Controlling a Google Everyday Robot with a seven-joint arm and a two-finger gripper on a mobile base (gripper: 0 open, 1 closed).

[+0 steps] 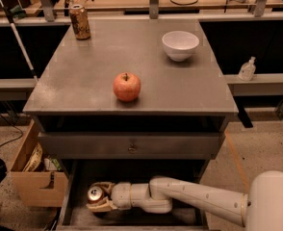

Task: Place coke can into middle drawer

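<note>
The matte-grey metal cabinet top (pixel 83 81) carries a red-orange apple (pixel 127 86), a plain white round bowl (pixel 180 44) and a brown-gold can (pixel 80 22). Below that top, the cream-white gripper (pixel 100 202) releases the red, silver-topped coke can (pixel 95 194) inside the dull grey middle drawer (pixel 127 219). Below the top's left edge stands a tan cardboard box (pixel 35 186).

one gripper (pixel 98 202), low in the one open middle drawer (pixel 132 219), releasing a can. two cans: the coke can (pixel 95 194) in the gripper, and a brown-gold can (pixel 80 22) far above it. one apple (pixel 127 86) and one white bowl (pixel 180 45), both above the gripper. one cardboard box (pixel 35 184) beside the gripper, at view left.
</note>
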